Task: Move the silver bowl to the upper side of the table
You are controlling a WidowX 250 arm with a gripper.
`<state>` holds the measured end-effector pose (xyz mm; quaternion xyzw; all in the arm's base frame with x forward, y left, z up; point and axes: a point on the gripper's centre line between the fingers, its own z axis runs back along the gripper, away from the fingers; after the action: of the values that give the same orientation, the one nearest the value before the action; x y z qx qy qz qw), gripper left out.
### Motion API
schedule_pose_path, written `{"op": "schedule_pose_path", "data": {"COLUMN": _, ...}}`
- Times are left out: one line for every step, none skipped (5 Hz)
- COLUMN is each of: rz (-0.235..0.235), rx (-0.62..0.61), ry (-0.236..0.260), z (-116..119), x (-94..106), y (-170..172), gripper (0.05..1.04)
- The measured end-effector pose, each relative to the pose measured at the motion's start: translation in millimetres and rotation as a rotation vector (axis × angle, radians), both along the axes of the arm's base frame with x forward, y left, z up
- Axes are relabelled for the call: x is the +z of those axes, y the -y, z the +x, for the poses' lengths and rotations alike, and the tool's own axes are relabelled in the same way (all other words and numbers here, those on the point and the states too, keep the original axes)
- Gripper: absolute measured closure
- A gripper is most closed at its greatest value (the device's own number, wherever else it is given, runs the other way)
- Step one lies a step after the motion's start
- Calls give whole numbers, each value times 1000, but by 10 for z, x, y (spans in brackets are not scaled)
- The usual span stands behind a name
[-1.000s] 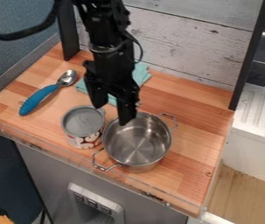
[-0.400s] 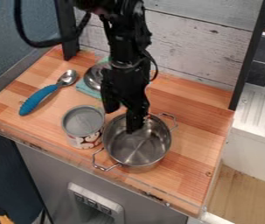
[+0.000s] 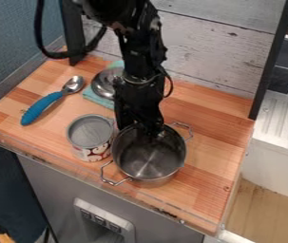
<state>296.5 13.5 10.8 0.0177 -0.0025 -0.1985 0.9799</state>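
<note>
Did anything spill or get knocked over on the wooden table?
No, nothing looks wrong. The shiny pot and the can stand upright, the blue-handled spoon lies flat, and the small metal bowl rests on the teal cloth. I see no spill.

Clock positions are taken from the middle: at 6, a smooth, shiny metal pot (image 3: pixel 149 163) with polished wire handles; at 11, a glossy metal bowl (image 3: pixel 102 86) touching matt cloth (image 3: pixel 95 98); at 10, a gleaming metal spoon head (image 3: pixel 73 85); at 9, its matt, plastic-looking handle (image 3: pixel 41 108), bumpy along the edge, and a can (image 3: pixel 90 131) with a duller metal top; beneath, a smooth wooden tabletop (image 3: pixel 203 114); at 1, rough, weathered-looking wood boards (image 3: pixel 203 45)
</note>
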Motion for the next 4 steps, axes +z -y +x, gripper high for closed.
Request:
{"op": "schedule_pose_path", "data": {"rz": -9, "rx": -6, "ry": 6, "z": 12, "x": 3, "y": 0, "gripper": 689}}
{"op": "schedule_pose_path", "data": {"rz": -29, "rx": 4, "ry": 2, "z": -11, "x": 25, "y": -13, "gripper": 913}}
{"op": "schedule_pose_path", "data": {"rz": -42, "rx": -8, "ry": 33, "z": -25, "x": 173, "y": -55, "gripper": 1000}}
{"op": "schedule_pose_path", "data": {"rz": -72, "rx": 19, "ry": 35, "z": -39, "x": 265, "y": -68, "gripper": 1007}}
